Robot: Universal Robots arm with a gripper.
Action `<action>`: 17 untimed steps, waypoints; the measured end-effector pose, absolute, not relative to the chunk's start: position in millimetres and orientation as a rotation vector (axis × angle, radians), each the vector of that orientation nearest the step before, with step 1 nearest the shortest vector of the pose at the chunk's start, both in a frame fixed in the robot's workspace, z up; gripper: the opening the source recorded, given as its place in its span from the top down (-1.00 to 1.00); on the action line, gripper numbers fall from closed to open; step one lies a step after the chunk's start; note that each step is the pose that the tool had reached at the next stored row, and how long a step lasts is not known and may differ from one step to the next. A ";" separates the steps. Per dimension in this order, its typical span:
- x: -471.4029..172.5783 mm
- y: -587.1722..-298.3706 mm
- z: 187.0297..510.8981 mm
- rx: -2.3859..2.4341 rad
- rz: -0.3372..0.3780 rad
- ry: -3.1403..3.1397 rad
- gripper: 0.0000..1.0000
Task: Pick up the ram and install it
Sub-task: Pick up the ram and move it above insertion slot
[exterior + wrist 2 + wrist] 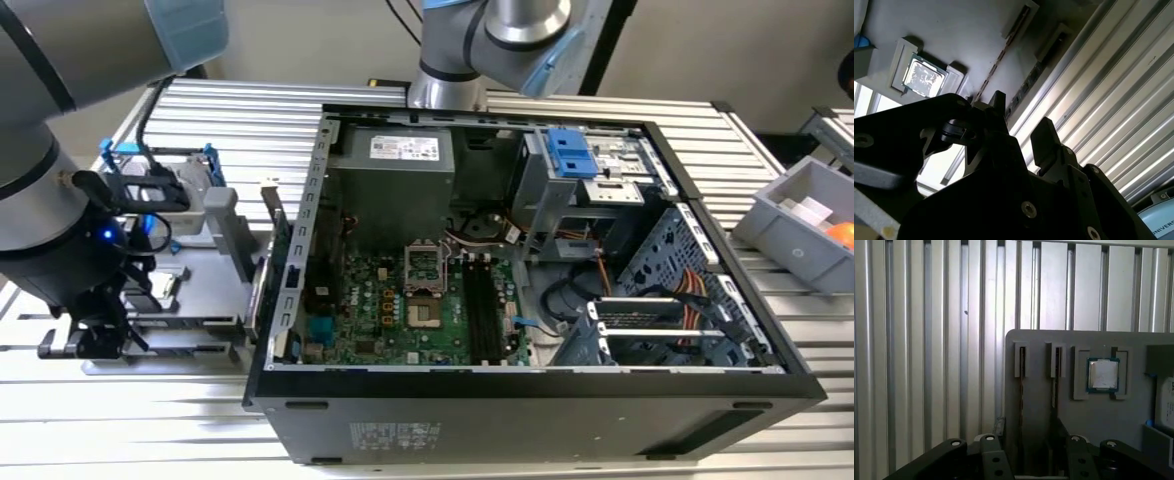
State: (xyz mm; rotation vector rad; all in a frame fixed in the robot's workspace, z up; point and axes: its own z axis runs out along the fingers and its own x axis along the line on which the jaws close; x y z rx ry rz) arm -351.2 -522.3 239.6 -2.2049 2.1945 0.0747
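On the grey holder plate beside the computer case, the ram stands on edge in a narrow slot, so in the first wrist view you see it only as a thin dark line. A second stick sits in the neighbouring slot just beside it, and a processor chip lies in a recess further along.

Your gripper hangs over the plate with its fingers spread apart and nothing between them clamped.

Watch the alignment. Only the outer stick appears to fall within the span of the jaws, the other lying right by a finger, so a closure that is off-centre could, I judge, pinch the neighbour or catch both. A tilted grip could bind the board in its slot as it lifts. The empty memory slots inside the case wait well apart from here.

You cannot read the near ends of the sticks: the gripper body covers them. In the exterior view the arm screens part of the plate.
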 end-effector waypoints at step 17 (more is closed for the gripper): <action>-350.9 -524.6 224.3 -2.205 0.074 2.194 -1.00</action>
